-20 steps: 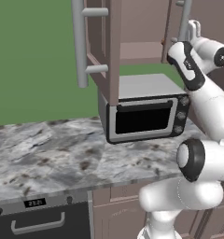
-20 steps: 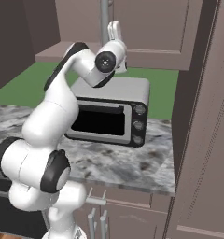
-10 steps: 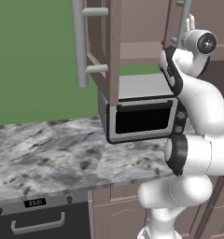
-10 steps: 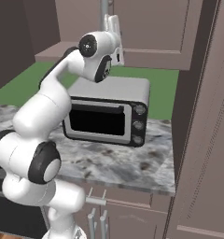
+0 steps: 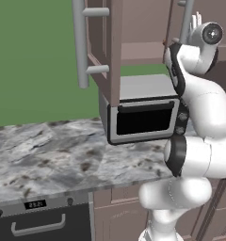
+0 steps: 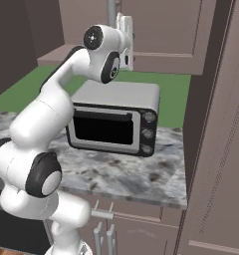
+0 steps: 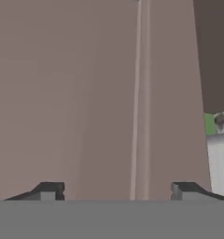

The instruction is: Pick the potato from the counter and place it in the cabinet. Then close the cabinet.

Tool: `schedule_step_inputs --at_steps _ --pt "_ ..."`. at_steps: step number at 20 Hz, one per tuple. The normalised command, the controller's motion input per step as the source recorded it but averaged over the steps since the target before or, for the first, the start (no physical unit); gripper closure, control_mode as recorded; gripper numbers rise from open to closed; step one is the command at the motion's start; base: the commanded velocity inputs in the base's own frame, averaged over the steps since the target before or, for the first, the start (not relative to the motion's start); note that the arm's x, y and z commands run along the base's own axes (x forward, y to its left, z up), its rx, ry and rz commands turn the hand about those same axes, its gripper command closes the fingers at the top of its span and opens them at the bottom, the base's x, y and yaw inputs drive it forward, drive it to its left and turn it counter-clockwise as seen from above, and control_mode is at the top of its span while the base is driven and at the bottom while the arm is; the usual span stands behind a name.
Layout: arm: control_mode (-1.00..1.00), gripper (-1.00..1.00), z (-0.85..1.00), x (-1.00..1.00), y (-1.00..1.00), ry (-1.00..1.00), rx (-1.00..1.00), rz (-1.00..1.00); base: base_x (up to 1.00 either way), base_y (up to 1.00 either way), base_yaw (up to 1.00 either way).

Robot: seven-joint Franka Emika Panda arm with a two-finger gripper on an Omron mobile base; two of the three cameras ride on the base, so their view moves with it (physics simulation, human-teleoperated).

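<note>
Now empty hand [image 7: 114, 191], wide apart, facing cabinet [image 7: 86, 93] door.

The white arm [image 6: 66, 94] rises from the lower left of the frame and bends up to the upper middle, where its gripper [image 6: 125, 35] sits against the mauve-brown cabinet [image 6: 161, 30], right beside a vertical grey bar handle [image 6: 111, 12]; whether its fingers are parted cannot be told. Below it, at the centre of the frame, a silver toaster oven [image 6: 116, 117] with a black window stands on the marbled counter [image 6: 126, 177]. A tall brown panel [image 6: 221, 149] fills the right edge
</note>
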Motion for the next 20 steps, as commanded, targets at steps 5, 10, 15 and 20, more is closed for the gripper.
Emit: schedule_step_inputs --at_steps 5,10,15,20 --pt "-1.00 -1.00 0.22 -0.50 -0.03 0.06 0.01 0.00 0.00 0.00 0.00" --pt "-1.00 -1.00 0.02 -1.00 0.00 0.01 0.00 0.00 0.00 0.00 0.00" --pt "-1.00 -1.00 0.00 -1.00 0.22 0.00 0.00 0.00 0.00 0.00 0.00" --pt "-1.00 -1.00 0.00 -1.00 0.58 0.00 -0.03 0.04 0.00 0.00 0.00"
